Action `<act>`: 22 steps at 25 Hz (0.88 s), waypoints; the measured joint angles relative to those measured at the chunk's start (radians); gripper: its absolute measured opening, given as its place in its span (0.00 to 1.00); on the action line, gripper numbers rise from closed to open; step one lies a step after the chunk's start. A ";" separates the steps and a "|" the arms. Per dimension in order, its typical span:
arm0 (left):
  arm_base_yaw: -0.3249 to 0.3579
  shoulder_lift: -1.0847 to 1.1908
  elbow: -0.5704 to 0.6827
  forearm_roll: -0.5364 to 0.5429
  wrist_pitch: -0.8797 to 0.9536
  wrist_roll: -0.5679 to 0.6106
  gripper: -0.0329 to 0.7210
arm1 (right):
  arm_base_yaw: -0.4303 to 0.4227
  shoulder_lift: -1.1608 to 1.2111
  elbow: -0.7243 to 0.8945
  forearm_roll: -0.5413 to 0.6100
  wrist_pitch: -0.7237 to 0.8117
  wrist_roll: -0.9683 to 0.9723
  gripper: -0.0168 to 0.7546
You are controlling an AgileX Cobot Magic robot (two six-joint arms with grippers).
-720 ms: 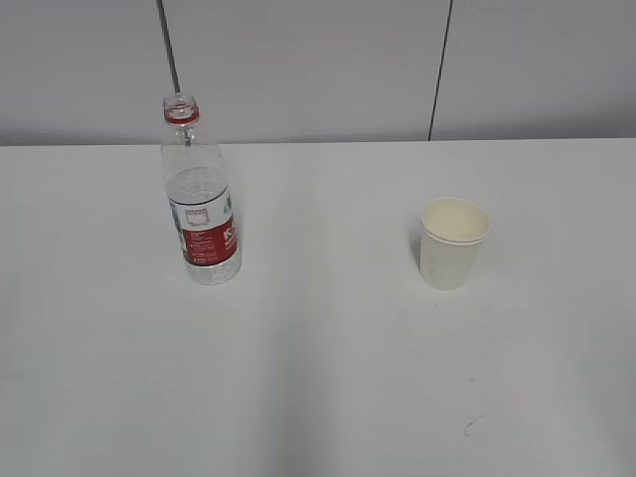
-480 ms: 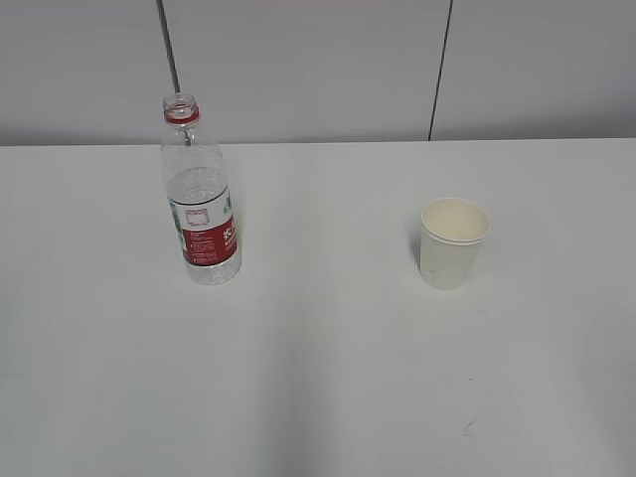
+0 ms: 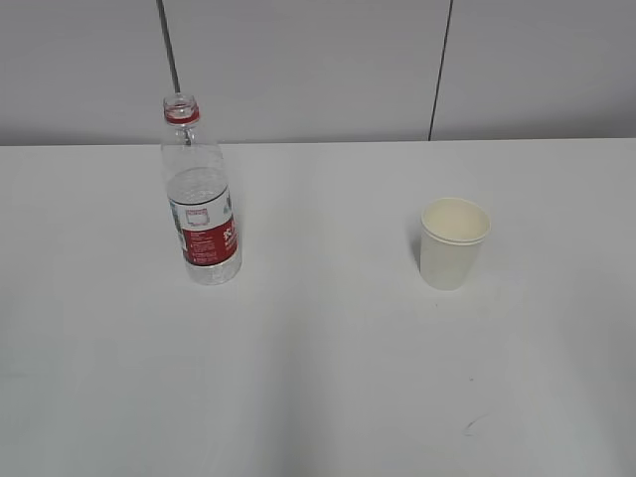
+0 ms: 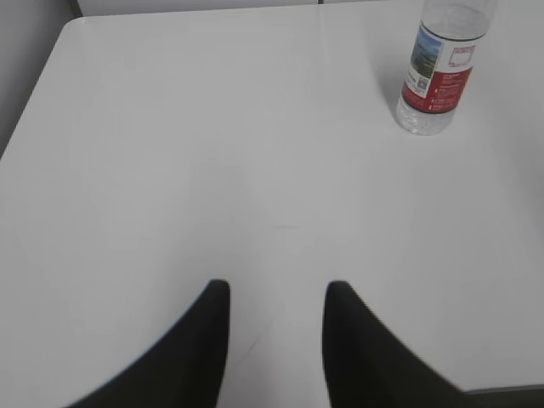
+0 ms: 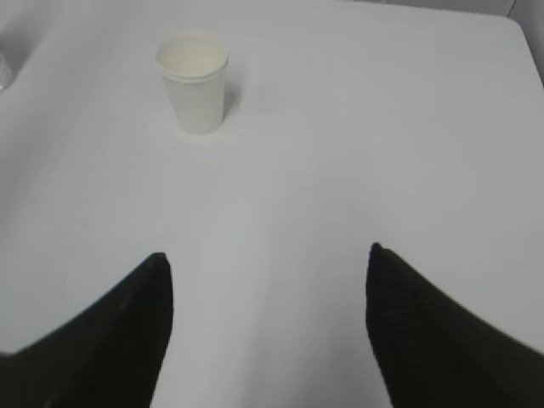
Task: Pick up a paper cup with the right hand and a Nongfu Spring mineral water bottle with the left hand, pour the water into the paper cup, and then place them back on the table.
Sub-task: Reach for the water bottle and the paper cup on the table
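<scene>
The Nongfu Spring mineral water bottle (image 3: 202, 199) stands upright on the white table (image 3: 318, 348) at the left, uncapped, with water inside. It also shows in the left wrist view (image 4: 437, 72) at the upper right, far from my left gripper (image 4: 276, 293), which is open and empty. The paper cup (image 3: 453, 242) stands upright at the right. In the right wrist view the cup (image 5: 195, 81) is at the upper left, well ahead of my right gripper (image 5: 268, 259), which is wide open and empty. Neither arm shows in the exterior view.
A small dark scuff mark (image 3: 473, 425) lies on the table near the front right. A grey wall with a dark vertical seam (image 3: 440, 70) stands behind the table. The table's far left corner (image 4: 72, 25) shows in the left wrist view.
</scene>
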 joint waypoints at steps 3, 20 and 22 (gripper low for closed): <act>0.000 0.000 0.000 0.000 0.000 0.000 0.36 | 0.000 0.108 -0.009 0.011 -0.132 0.000 0.71; 0.000 0.008 -0.022 0.000 -0.243 0.007 0.36 | 0.000 0.559 0.174 0.072 -1.050 0.000 0.71; 0.000 0.049 -0.023 0.000 -0.332 0.007 0.36 | 0.000 0.609 0.191 0.074 -1.095 0.000 0.71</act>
